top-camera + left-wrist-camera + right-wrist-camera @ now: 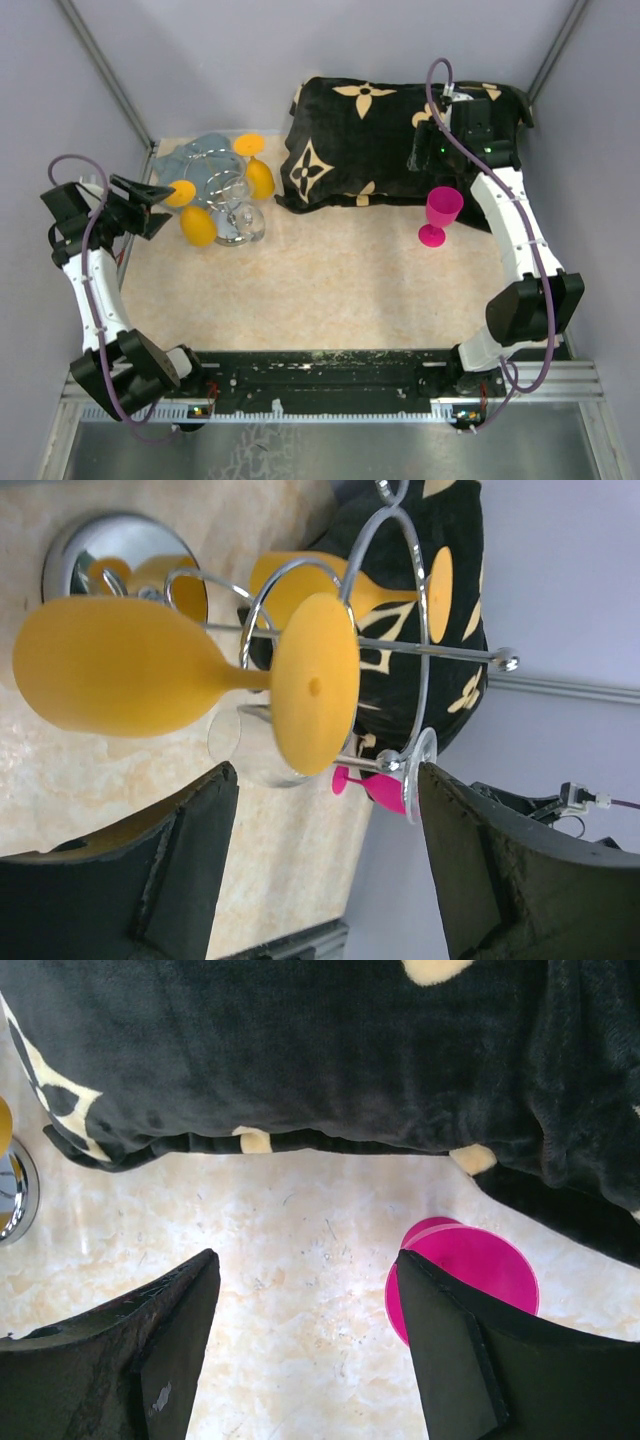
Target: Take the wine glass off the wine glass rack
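Left pincer is open and holds nothing. An orange wine glass hangs straight ahead of it. The foot disc sits just past the fingertips, lined up with the gap between them. The bowl runs off toward the left-finger side. No contact that I can see.

The glass is on the wine glass rack, stem through a chrome ring. Beyond it, further from the pincer, a second orange glass also hangs there. A clear glass hangs there too, nearer the fingers and hard to read.

Right pincer is also open and empty. It hovers over bare table, well away from the rack. A pink glass stands just beside its right finger. The black patterned cloth lies ahead of it.

My read on progress: the approach is about done and the grasp is not made. Pink is already standing off the rack. The orange one in front of me is not off yet.

Still to do, as I see it: close on the stem or foot, slide it out along the ring's opening, then carry it clear and set it upright. The neighbouring glasses are close, so bumping them is the risk.
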